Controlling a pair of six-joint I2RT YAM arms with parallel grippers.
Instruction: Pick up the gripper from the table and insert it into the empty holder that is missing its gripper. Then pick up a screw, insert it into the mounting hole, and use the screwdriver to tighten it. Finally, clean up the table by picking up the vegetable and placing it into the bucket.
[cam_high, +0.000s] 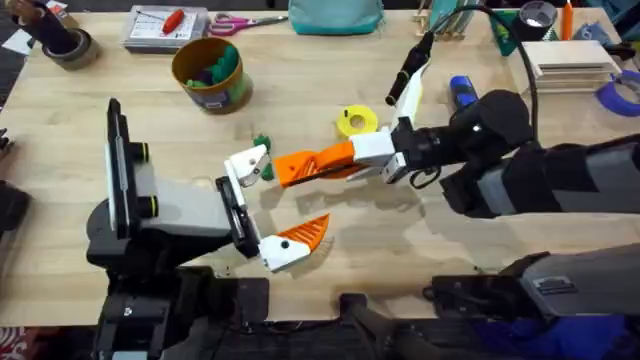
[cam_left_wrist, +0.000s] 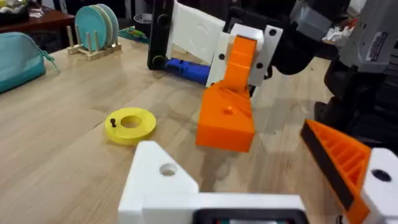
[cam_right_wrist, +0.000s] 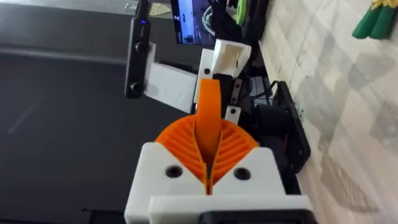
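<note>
My right gripper (cam_high: 325, 160) (cam_right_wrist: 206, 155) is shut on the orange wedge-shaped gripper (cam_high: 290, 168) (cam_left_wrist: 227, 118) (cam_right_wrist: 208, 106), holding it just off the table. Its tip points at the empty holder (cam_high: 248, 162) (cam_left_wrist: 165, 180) (cam_right_wrist: 227, 56), the bare white finger mount of my left gripper (cam_high: 275, 200), a short gap away. The left gripper is open; its other finger (cam_high: 300, 237) (cam_left_wrist: 339, 158) carries an orange ribbed pad. The blue screwdriver (cam_high: 462, 92) (cam_left_wrist: 186, 68) lies behind the right arm. The green vegetable (cam_high: 262, 145) (cam_right_wrist: 376, 22) lies just beyond the holder. The yellow bucket (cam_high: 210, 72) stands at the back left.
A yellow ring (cam_high: 356, 122) (cam_left_wrist: 130, 126) lies near the right gripper with a small dark piece on it, possibly a screw. Tape rolls, scissors, a teal pouch, a tool tray and a plate rack line the table's far edge. Bare wood lies at the left.
</note>
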